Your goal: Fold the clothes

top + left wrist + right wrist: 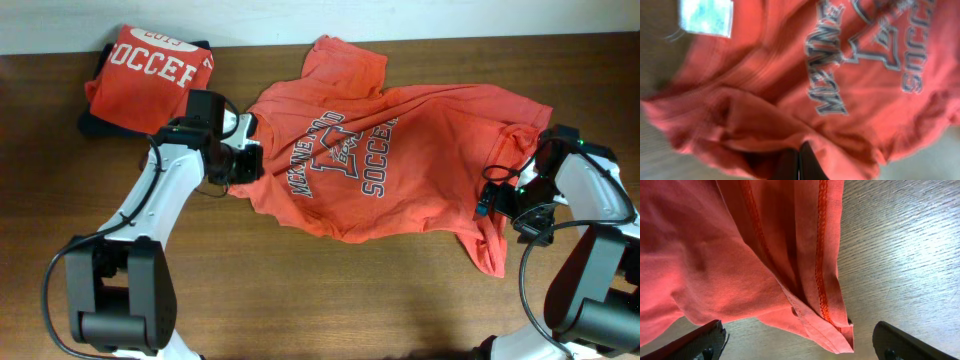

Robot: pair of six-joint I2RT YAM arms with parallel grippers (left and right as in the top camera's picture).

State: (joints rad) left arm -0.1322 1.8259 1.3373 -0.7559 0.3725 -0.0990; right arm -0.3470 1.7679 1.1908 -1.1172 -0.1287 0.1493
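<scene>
Clothes (pixel 420 190) lie on the wooden surface (pixel 300 290): a spread T-shirt (pixel 400 150) across the middle, a folded T-shirt (pixel 150 80) at the far left corner. Left tool (pixel 250 165) is pinched tight on bunched fabric at the spread T-shirt's collar end; right tool (pixel 505 208) gapes wide over its hem corner, holding nothing. White neck tag (pixel 705 17) shows nearby.

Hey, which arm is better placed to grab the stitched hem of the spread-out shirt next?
Right. The right pincer is open, with the stitched hem of the shirt lying between its fingers. The left pincer is shut on the opposite edge.
</scene>
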